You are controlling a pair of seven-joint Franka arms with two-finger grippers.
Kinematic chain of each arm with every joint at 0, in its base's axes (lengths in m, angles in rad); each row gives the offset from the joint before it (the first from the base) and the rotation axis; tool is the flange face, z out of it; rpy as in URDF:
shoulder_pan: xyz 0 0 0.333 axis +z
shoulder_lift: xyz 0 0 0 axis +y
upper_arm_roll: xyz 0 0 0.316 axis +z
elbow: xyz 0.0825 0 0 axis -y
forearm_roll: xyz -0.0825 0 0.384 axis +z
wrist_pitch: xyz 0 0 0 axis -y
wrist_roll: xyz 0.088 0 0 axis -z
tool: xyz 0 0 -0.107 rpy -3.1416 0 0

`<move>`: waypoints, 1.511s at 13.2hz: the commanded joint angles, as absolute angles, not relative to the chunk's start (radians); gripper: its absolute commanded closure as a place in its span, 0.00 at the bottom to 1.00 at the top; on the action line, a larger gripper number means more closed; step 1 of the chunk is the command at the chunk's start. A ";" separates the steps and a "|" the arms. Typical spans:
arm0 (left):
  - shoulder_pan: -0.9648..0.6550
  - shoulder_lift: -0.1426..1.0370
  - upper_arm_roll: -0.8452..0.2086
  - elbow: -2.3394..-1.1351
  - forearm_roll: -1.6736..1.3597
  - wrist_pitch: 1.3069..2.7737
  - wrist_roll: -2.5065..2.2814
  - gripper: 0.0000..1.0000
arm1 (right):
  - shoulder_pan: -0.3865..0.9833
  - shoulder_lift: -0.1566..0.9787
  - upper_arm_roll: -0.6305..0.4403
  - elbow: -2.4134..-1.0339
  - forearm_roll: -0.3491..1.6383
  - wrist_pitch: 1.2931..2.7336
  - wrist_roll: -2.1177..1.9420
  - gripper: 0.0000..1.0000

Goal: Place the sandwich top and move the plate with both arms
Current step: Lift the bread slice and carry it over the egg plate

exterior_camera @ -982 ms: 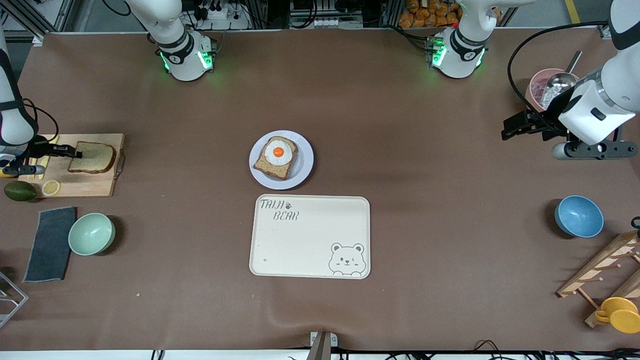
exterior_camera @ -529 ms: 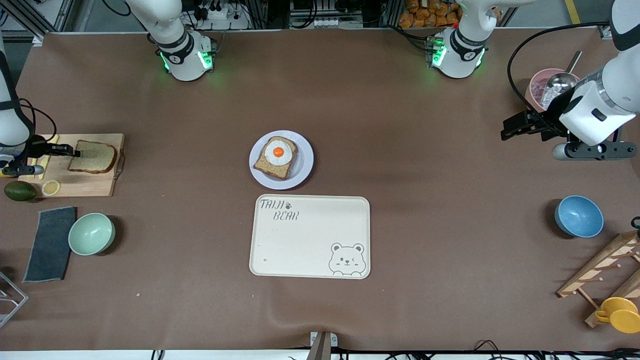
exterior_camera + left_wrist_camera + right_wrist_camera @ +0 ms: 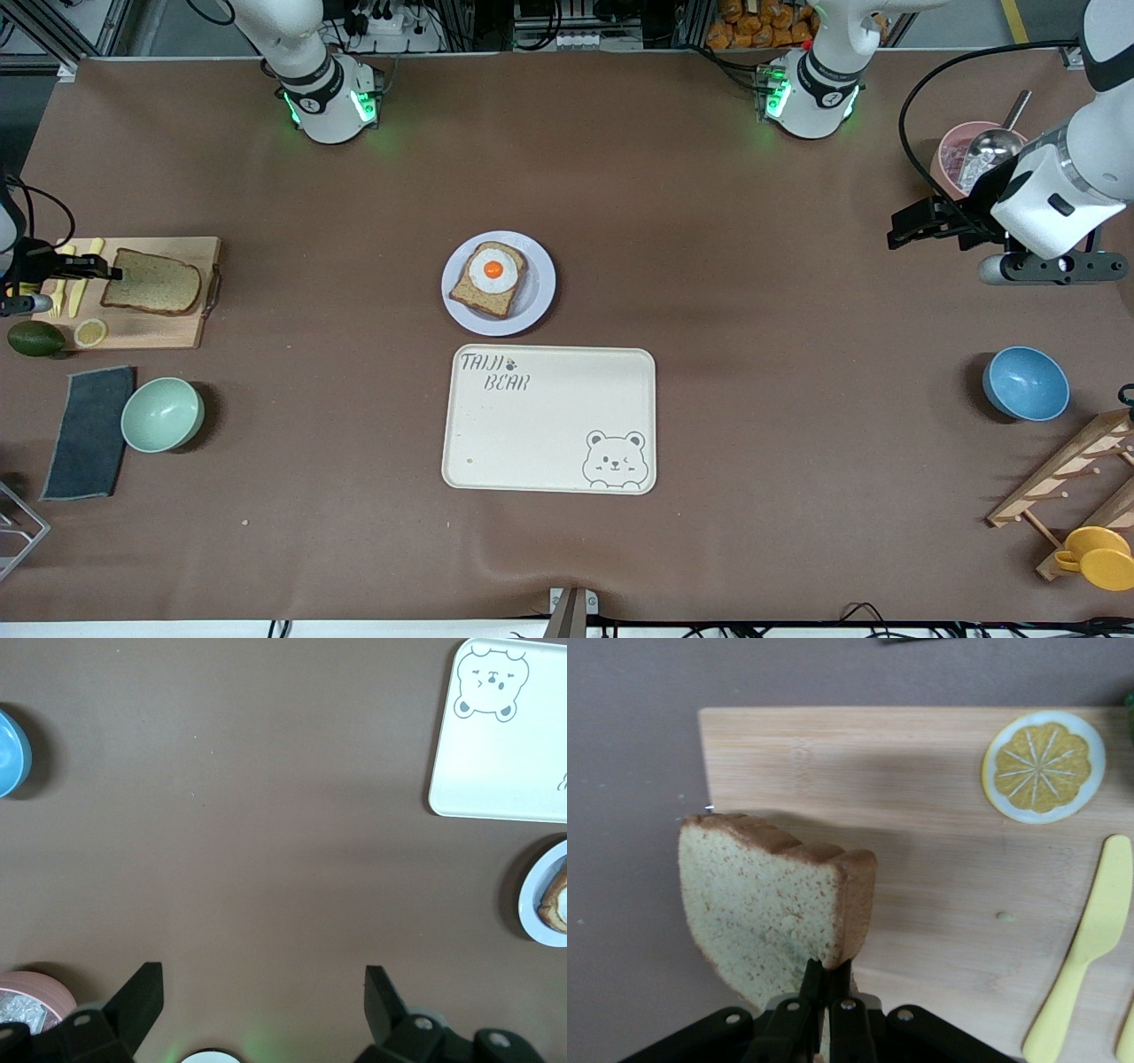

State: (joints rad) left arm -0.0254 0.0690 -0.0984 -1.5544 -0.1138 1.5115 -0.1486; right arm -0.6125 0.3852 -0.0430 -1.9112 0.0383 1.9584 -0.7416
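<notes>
The sandwich top (image 3: 152,283), a plain brown bread slice, hangs tilted just above the wooden cutting board (image 3: 168,332), held by one edge. My right gripper (image 3: 96,265) is shut on it. In the right wrist view the gripper (image 3: 828,979) pinches the slice (image 3: 766,899) at its crust. The plate (image 3: 540,297) sits mid-table and carries the bread slice with a fried egg (image 3: 489,276). My left gripper (image 3: 904,228) waits open and empty over bare table near the pink bowl. In its wrist view the gripper (image 3: 261,981) is wide apart, and the plate's rim (image 3: 530,904) shows at the edge.
The cream bear tray (image 3: 549,443) lies nearer the camera than the plate. On the board are a lemon slice (image 3: 89,332), a yellow knife and a yellow fork (image 3: 80,283); beside it lie an avocado (image 3: 35,338), green bowl (image 3: 162,414) and grey cloth (image 3: 89,432). A blue bowl (image 3: 1025,383), pink bowl (image 3: 952,159) and wooden rack (image 3: 1072,478) are at the left arm's end.
My right gripper has drawn the bread slice toward the right arm's end of the table, over the board. The left arm has barely moved.
</notes>
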 commanded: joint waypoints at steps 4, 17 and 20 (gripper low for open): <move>-0.031 0.066 -0.101 -1.546 -0.115 1.508 -0.169 0.00 | -0.600 0.313 0.079 -1.838 0.135 1.748 -0.761 1.00; -0.009 0.067 -0.100 -1.552 -0.163 1.508 -0.149 0.00 | -0.414 0.422 0.382 -1.684 0.199 1.651 -0.847 1.00; -0.011 0.072 -0.100 -1.551 -0.175 1.508 -0.147 0.00 | -0.307 0.486 0.382 -1.609 0.199 1.619 -0.910 1.00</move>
